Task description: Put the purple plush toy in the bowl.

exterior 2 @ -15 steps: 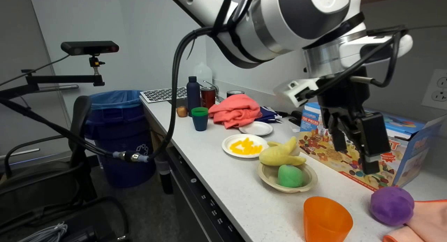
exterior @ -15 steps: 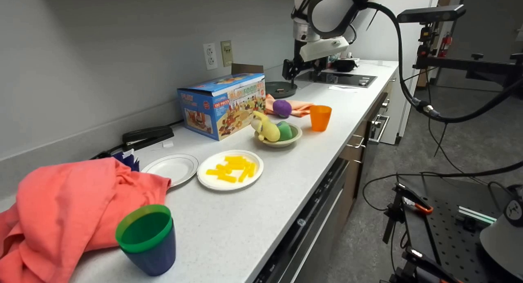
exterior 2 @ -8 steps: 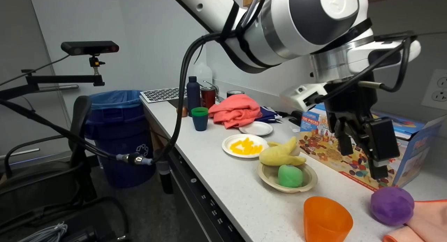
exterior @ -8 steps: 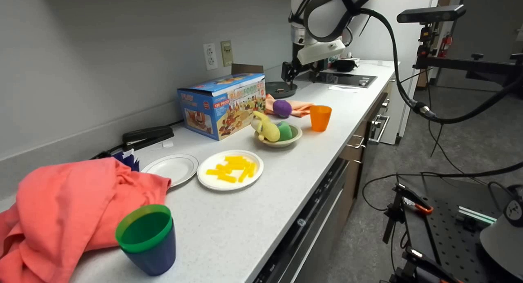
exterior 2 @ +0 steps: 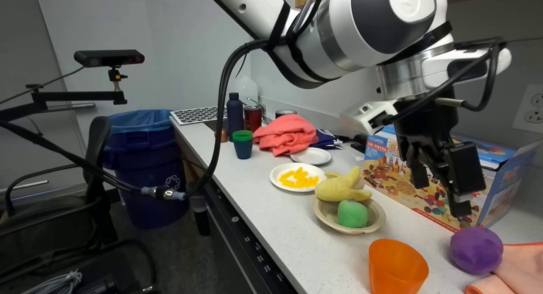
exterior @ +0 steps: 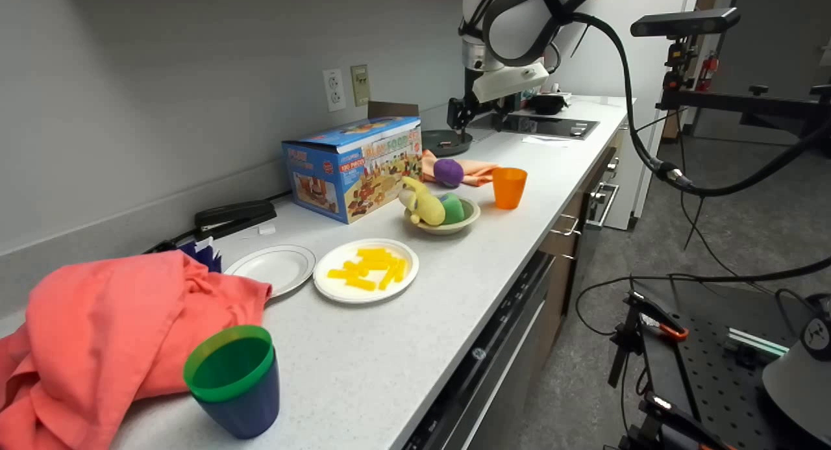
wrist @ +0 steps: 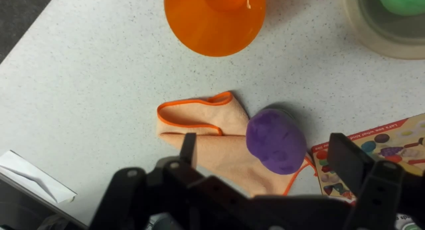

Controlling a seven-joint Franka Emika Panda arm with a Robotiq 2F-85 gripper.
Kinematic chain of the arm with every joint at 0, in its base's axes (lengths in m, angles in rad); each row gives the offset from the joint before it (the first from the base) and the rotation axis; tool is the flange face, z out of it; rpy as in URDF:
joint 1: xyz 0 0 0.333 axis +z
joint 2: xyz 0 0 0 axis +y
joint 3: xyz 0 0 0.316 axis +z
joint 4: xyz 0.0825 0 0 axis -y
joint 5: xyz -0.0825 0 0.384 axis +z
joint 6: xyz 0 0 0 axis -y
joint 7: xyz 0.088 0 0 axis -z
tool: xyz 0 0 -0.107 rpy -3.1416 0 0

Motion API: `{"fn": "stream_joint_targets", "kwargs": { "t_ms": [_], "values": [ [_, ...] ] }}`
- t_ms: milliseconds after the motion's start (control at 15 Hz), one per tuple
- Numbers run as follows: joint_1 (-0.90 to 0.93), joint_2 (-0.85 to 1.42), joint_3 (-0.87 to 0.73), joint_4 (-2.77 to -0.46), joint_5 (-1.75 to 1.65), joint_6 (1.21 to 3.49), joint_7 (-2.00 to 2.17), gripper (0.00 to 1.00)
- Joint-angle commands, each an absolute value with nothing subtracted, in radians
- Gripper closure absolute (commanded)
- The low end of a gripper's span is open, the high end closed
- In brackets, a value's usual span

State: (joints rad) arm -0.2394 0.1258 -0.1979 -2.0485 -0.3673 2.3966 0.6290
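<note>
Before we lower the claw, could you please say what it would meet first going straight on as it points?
Probably the purple plush toy, which the open claw brackets in the wrist view, though how far below is unclear.

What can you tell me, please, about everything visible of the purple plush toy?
The purple plush toy is a rounded, slightly elongated lump with a soft-looking, matte surface and darker purple patches. It lies outside the bowl, resting partly on the peach cloth, close beside the printed box; whether it touches the box is unclear. In the wrist view it shows between the open fingers, not gripped.
</note>
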Motion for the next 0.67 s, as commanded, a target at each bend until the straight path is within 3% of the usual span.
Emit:
{"fn": "stream_joint_targets", "kwargs": {
  "t_ms": [0,600],
  "values": [
    [-0.216,0.127,-0.223,-2.046,-0.361,2.395,0.622,0.00],
    [-0.218,0.312,-0.243,-1.909,-0.375,2.462,0.373,0.00]
  ]
}}
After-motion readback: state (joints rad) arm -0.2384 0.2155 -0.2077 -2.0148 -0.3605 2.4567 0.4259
